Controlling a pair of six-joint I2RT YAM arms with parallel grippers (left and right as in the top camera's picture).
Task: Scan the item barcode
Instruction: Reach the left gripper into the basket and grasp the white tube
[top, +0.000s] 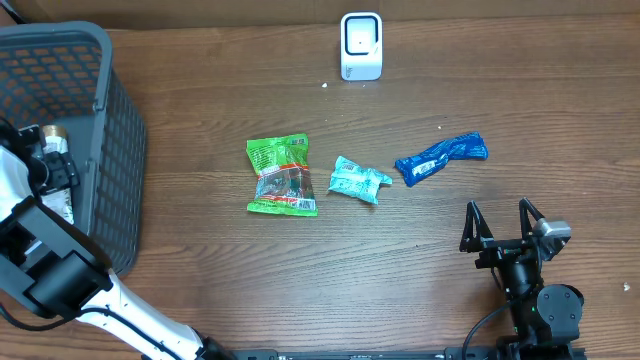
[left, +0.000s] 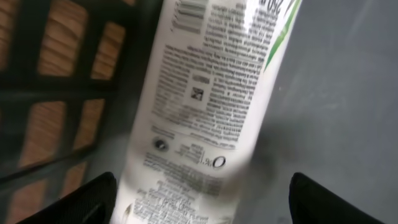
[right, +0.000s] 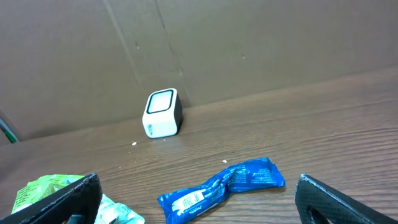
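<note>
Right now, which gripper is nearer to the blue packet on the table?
Right. The right gripper stands open a short way from the blue packet, on the robot's side of it. The left gripper is far off, inside the basket over a white bottle.

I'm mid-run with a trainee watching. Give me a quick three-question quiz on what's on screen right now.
1. True or false: the scanner stands farther from the robot than the blue packet.
2. Which packet lies nearest the right gripper? A green, B teal, C blue.
3. What lies between the left gripper's open fingers?
Key: 1 true. 2 C. 3 a white bottle, lying inside the basket.
</note>
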